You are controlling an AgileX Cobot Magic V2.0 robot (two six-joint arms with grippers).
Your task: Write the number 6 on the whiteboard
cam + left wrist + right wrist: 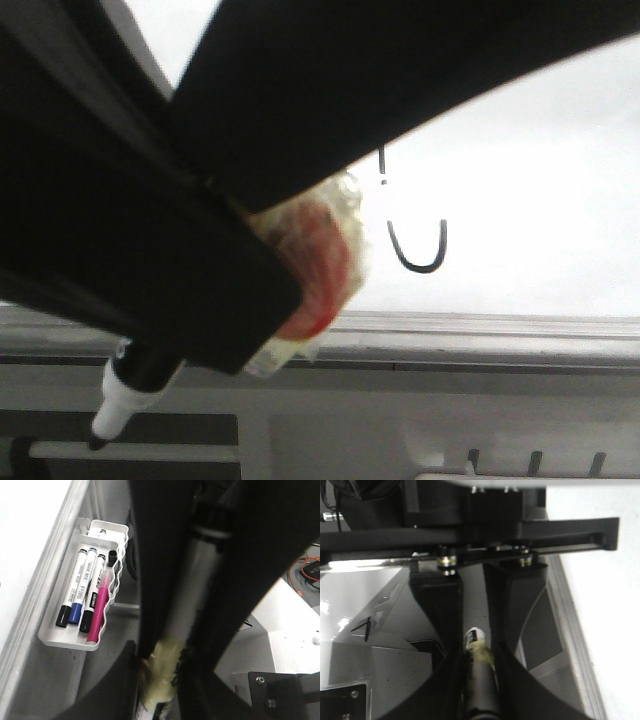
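The whiteboard (540, 180) fills the back; its edge also shows in the left wrist view (25, 520) and the right wrist view (600, 580). Of the number 6 (418, 255) I see a black U-shaped curve and short bits of stem; the rest is hidden behind a dark arm. The marker pen (125, 395) points tip-down below the board's rail. My left gripper (167, 680) is shut on its yellow-taped part. My right gripper (477, 650) is shut on the marker's dark barrel (480, 680), facing the left gripper. Both stand off the board.
A white tray (50, 635) beside the board's grey rail (480, 325) holds several markers, black, blue and pink (97, 610), and a loose black cap (112, 557). A grey slotted panel (400, 420) lies below the rail. Orange cable (310, 570) lies at one side.
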